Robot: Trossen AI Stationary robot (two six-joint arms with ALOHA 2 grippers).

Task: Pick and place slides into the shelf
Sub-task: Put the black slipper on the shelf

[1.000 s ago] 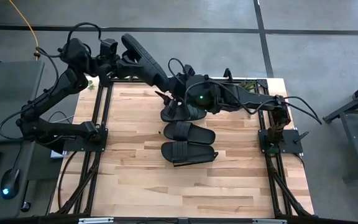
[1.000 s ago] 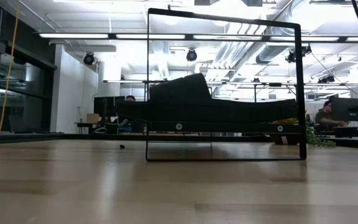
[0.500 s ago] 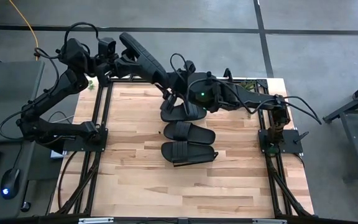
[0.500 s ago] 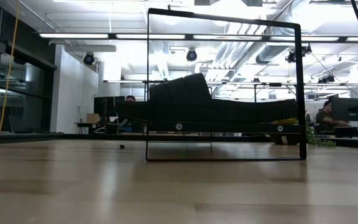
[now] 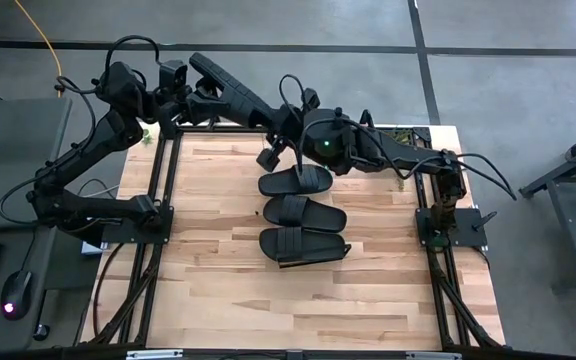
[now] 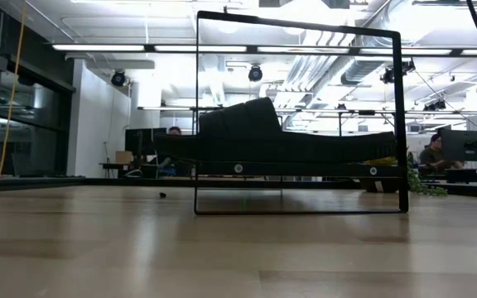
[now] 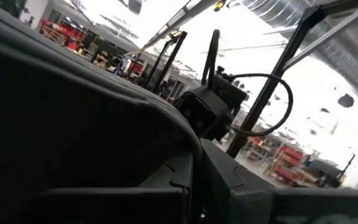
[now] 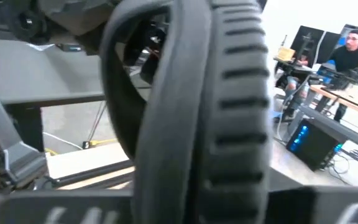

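Note:
One black slide [image 5: 230,92] hangs tipped on its edge above the table's far left corner, between both grippers. My left gripper [image 5: 200,95] is shut on its far-left end, and my right gripper [image 5: 271,138] is at its other end. Three more slides [image 5: 295,182] [image 5: 305,212] [image 5: 303,243] lie soles down in a row on the shelf at mid-table. The low view shows the shelf's black wire frame [image 6: 196,116] with the nearest slide [image 6: 247,132] side-on inside it. My left gripper holds the slide's end [image 5: 208,78] nearest the table's far left corner, coming roughly level from the left. The slide is lifted clear and on edge. The slide itself fills the left part of the left wrist view, and the fingers show along the bottom. My right gripper has the slide's other end between its two fingers, sole edge [image 8: 166,143] and ribbed strap [image 8: 235,124] standing upright between them. It comes roughly level from the table's right. The slide hangs clear of the table.
Black frame rails [image 5: 158,215] [image 5: 438,220] run along the table's left and right sides by the arm bases. Bare wood [image 5: 288,310] lies in front of the shelf. People sit at desks in the room beyond [image 6: 433,153] [image 8: 353,43].
My right gripper has risen from over the farthest slide on the shelf and gone toward the table's far edge, up to the free end of the slide that my left gripper holds. The left arm and the three slides on the shelf have kept still.

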